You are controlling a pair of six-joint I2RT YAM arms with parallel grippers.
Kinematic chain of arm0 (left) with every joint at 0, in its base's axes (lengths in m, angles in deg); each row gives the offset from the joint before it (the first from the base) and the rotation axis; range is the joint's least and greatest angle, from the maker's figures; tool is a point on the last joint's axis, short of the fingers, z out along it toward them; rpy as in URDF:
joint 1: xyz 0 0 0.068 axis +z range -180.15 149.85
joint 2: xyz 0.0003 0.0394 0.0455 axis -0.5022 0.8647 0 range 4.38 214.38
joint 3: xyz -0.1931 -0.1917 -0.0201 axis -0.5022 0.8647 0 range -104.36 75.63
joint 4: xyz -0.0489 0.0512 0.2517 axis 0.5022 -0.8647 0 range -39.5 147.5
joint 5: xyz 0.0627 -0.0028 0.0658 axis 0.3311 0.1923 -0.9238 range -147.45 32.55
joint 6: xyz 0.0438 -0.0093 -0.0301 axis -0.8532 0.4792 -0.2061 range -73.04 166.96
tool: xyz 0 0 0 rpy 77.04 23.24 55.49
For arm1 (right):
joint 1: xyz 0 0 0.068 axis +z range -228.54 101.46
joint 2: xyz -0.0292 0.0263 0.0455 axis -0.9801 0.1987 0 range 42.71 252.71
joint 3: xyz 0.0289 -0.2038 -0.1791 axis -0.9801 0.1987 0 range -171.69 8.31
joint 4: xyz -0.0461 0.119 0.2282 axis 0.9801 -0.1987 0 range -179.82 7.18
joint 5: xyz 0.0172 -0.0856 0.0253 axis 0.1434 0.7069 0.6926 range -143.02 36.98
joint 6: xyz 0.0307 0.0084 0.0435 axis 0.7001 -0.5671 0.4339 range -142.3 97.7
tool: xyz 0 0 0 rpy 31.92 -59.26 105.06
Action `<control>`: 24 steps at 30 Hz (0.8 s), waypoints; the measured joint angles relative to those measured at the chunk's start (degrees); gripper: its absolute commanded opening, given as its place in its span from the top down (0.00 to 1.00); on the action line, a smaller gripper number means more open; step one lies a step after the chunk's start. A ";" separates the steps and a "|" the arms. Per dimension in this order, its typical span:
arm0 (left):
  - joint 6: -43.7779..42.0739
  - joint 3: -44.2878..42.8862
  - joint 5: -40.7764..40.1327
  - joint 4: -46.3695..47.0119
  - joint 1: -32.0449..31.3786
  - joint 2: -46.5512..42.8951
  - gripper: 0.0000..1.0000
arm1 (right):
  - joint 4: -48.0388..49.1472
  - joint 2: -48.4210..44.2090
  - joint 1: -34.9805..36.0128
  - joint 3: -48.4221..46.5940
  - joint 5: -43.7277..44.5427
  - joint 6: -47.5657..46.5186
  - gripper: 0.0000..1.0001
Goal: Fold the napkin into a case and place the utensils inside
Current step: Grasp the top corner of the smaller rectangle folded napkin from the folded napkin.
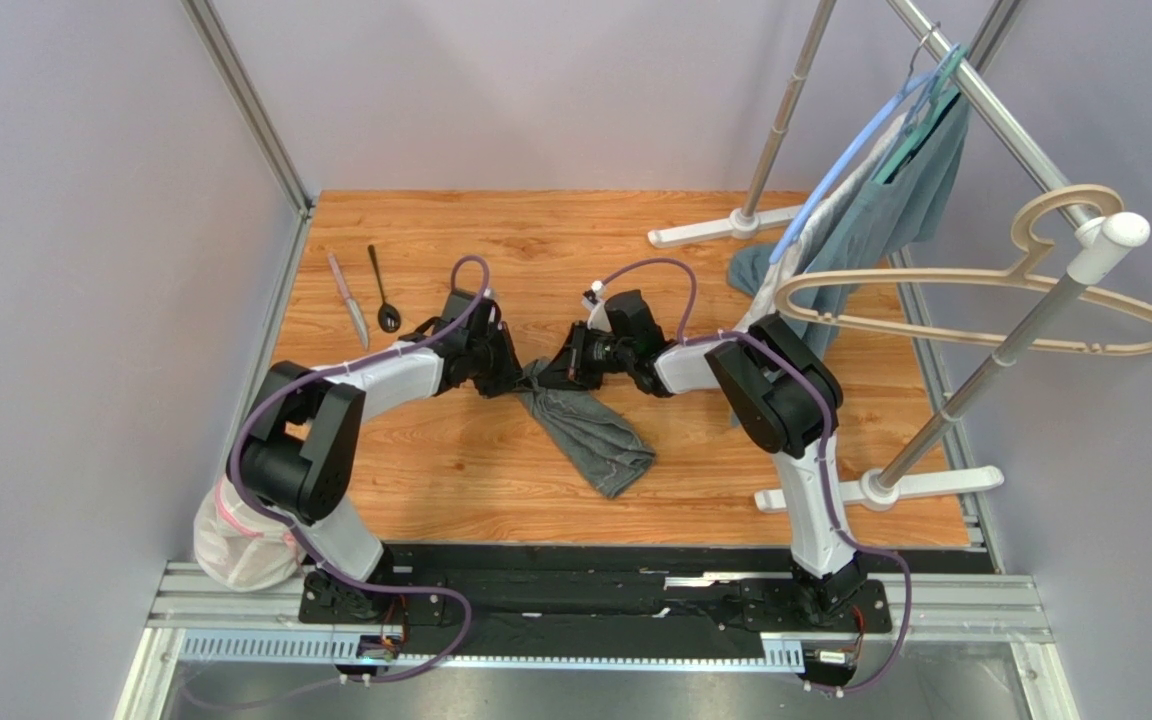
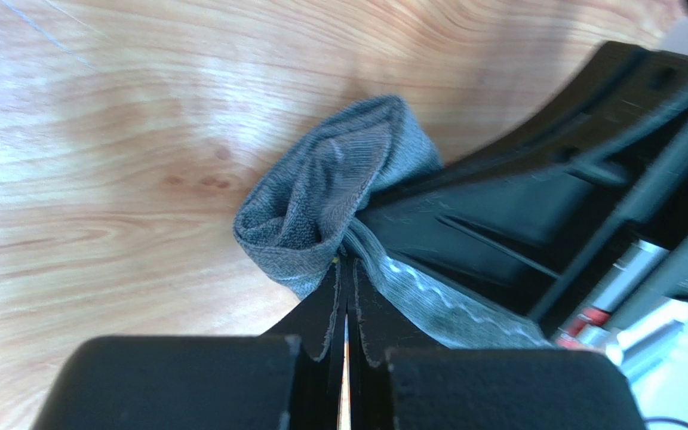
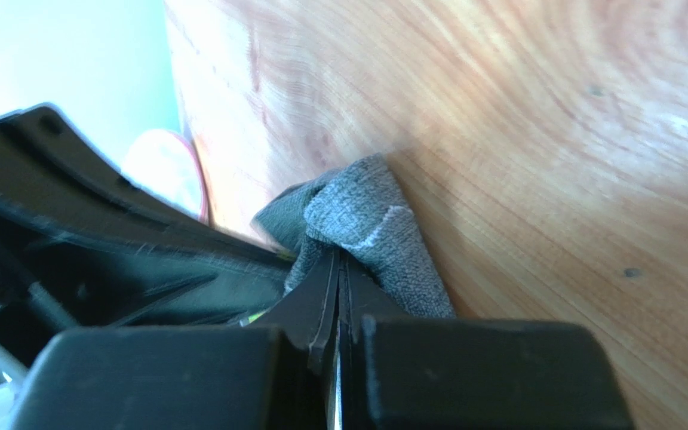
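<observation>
Near the middle of the wooden counter (image 1: 432, 480), 2 arms meet tip to tip, w/ 1 dark grey napkin (image 1: 585, 428) strung between them. Left hand (image 1: 515, 375) is clamped tight on one bunched bit of the cloth; right hand (image 1: 555, 371) is pinched closed on another bit just beside it. The 2 hands are nearly touching. From that pinch the rest of the napkin trails as a crumpled, twisted strip toward the near right and lies on the counter. It isn't folded flat.

Left wrist view: both fingers are pressed together, a wad of grey weave bulges out past the tips, and 1 pale wavy stitch line runs along the edge by the fingers. Right wrist view: same story, fingers closed w/ a small grey fold poking out and a short pale stitch across it.

Utensils: 2, both at the far left of the counter, well apart from the napkin. 1 silver-grey knife (image 1: 348, 299) lies on the left and 1 black spoon (image 1: 384, 288) just beside it on the right, not touching, bowl end toward the arms.

Right side: 1 metal rack (image 1: 973, 398) holds 1 teal-grey garment (image 1: 920, 165) and 1 bare beige hanger (image 1: 988, 312). 1 whitish bag (image 1: 237, 548) sits by the left arm's base.
</observation>
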 measured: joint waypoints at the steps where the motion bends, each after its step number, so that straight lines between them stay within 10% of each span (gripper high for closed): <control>1: 0.31 0.13 0.63 0.17 -0.02 -0.22 1.00 | 0.55 0.00 0.22 0.44 1.01 0.70 1.00; 17: 1.77 0.22 4.24 0.02 0.81 -2.80 1.00 | -6.32 -2.58 2.78 -1.33 9.03 -3.65 1.00; 24: -0.66 0.70 -1.05 -4.98 0.02 -7.15 0.77 | -11.19 -3.67 1.68 -1.88 7.04 -6.36 1.00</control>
